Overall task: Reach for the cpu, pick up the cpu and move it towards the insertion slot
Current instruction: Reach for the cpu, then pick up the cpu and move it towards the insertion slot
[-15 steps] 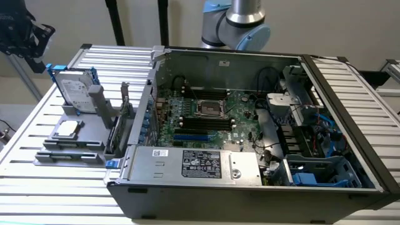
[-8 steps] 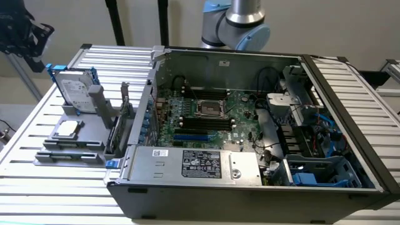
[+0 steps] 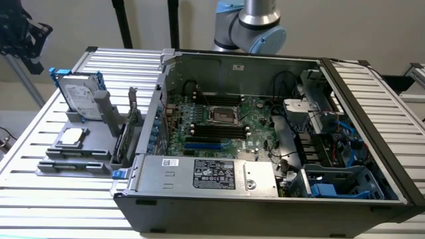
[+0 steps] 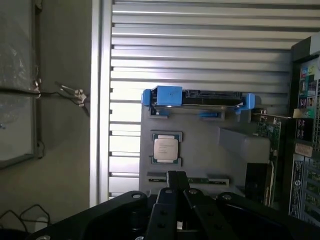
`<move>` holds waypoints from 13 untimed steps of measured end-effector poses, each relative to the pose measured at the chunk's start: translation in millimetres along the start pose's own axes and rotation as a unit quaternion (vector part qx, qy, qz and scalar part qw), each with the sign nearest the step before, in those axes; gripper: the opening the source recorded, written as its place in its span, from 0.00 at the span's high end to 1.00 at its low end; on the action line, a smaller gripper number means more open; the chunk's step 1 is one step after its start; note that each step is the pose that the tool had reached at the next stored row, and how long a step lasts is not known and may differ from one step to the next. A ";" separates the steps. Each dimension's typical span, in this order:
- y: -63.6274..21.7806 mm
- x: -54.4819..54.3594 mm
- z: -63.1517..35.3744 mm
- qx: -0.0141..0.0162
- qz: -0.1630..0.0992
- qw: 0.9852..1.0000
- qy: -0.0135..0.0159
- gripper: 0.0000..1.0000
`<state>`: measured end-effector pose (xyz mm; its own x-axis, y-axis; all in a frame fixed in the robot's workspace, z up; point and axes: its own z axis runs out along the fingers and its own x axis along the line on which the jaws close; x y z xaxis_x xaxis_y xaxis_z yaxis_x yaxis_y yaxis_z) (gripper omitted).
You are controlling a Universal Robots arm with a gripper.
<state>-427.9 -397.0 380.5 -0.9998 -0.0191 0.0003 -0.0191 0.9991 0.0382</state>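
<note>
The cpu (image 3: 71,137) is a small silvery square chip lying flat on a grey fixture (image 3: 93,149) at the exterior view's left, outside the computer case. In the wrist view the cpu (image 4: 166,147) lies some way ahead of my gripper (image 4: 177,176), well apart from it. The black fingers (image 4: 173,179) meet at the tips with nothing between them. The insertion slot (image 3: 224,115) is a square silver-framed socket with a dark centre on the green board inside the open case.
A silver hard drive (image 3: 81,97) with blue rails (image 4: 165,95) stands upright at the fixture's back. A card (image 3: 127,132) stands on edge between fixture and case wall (image 3: 158,114). Cables, memory slots (image 3: 212,132) and a power supply (image 3: 206,174) crowd the case. A slatted table (image 3: 40,199) lies beneath.
</note>
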 end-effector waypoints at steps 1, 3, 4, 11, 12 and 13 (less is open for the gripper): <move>0.4 0.0 0.0 0.000 0.000 1.000 0.000 0.89; 0.4 0.0 0.1 0.000 0.000 1.000 0.000 0.89; 0.4 0.0 0.1 0.000 0.000 1.000 0.000 0.89; 0.4 0.0 0.1 0.000 0.000 1.000 0.000 0.89; 0.5 0.1 0.0 0.000 0.000 1.000 0.000 0.89; 0.5 0.0 0.1 0.000 0.000 1.000 0.000 0.89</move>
<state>-427.9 -396.5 380.5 -0.9998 -0.0191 0.0003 -0.0191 0.9991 0.0382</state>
